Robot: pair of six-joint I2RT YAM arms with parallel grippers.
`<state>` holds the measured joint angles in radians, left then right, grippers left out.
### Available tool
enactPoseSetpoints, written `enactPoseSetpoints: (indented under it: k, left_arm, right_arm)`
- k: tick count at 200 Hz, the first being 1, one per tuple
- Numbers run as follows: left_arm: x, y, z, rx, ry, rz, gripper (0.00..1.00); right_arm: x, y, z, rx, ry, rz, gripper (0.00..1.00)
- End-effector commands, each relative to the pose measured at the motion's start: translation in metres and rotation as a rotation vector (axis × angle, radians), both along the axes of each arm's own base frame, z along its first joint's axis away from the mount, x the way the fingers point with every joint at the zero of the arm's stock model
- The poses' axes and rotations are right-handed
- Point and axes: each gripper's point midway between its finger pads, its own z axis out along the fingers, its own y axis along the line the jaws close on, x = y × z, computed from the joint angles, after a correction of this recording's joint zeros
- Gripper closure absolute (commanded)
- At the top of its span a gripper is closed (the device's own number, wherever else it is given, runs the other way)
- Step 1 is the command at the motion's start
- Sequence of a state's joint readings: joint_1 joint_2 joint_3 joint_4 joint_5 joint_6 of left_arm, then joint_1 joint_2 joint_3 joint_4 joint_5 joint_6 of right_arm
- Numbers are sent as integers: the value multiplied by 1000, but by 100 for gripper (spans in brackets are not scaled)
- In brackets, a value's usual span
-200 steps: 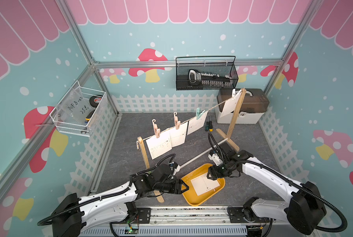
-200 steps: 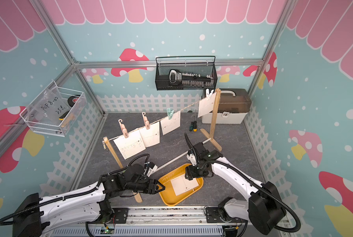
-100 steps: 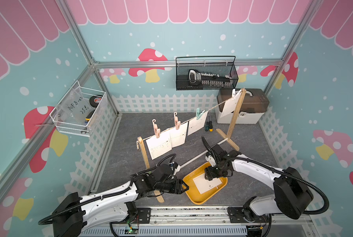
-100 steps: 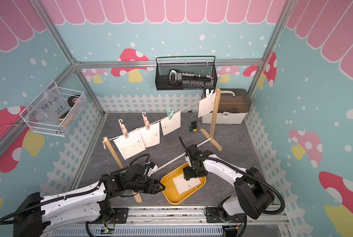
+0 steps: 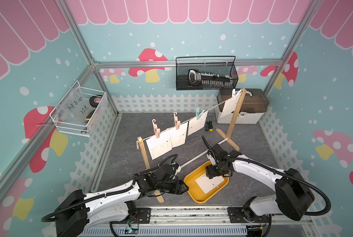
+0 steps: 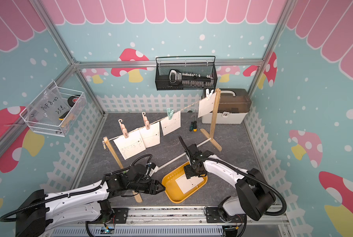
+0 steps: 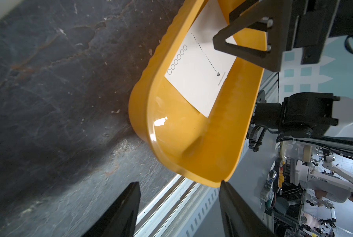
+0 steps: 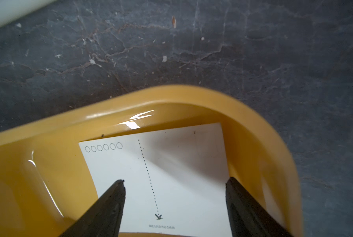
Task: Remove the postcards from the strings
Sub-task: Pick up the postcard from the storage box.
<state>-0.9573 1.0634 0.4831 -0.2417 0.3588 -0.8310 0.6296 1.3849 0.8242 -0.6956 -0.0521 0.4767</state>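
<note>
Standing here, I'd say one card is dealt with. A loose postcard (image 8: pixel 171 164) lies flat, printed side up, inside the yellow tray (image 5: pixel 192 195). The right gripper (image 8: pixel 175 180) hangs just above it, jaws spread wide to either side of the dotted line and clamping nothing.

The left gripper (image 7: pixel 179 183) sits low at the tray's edge on the robot's left. It is also open and empty. One fingertip looks very close to the tray's lip, but I can't tell from here whether it touches.

Beyond the tray's far side, the string (image 5: pixel 214 108) runs between the two wooden posts. Four more postcards (image 5: pixel 178 136) hang from it, and the one closest to the tray is under a pink clothespin (image 5: pixel 156 131).

To finish this step well, I'd lift the right gripper straight up out of the tray with the jaws kept apart. That way neither finger drags the card over the rim. The left gripper should not nudge the tray.

For the next card, I'd grip low on its free edge. Then I'd pull steadily down and away from the pin rather than sideways, since a sideways tug could sway the twine or tip the stand toward the tray.
</note>
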Motion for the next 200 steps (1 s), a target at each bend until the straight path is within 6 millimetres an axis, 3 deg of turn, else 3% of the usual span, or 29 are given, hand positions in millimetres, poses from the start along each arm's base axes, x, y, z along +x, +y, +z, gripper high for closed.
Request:
enactPoseSetpoints:
  k: [1,74,140,200]
  left_arm:
    - [8,-10,13,-23,-48,-15,34]
    - [14,-18,14,-5,-68,-38,35]
    - [17,-25,13,2,-68,-57,35]
    - [18,-29,15,-4,-74,-65,37]
  right_arm:
    - [5,-11,5,-66,-33,-35,21]
    - [19,-17,-11,-126,-53,-100,18]
    - [12,-3,-27,-52,-12,-70,19]
    - [6,8,-21,24,4,-47,22]
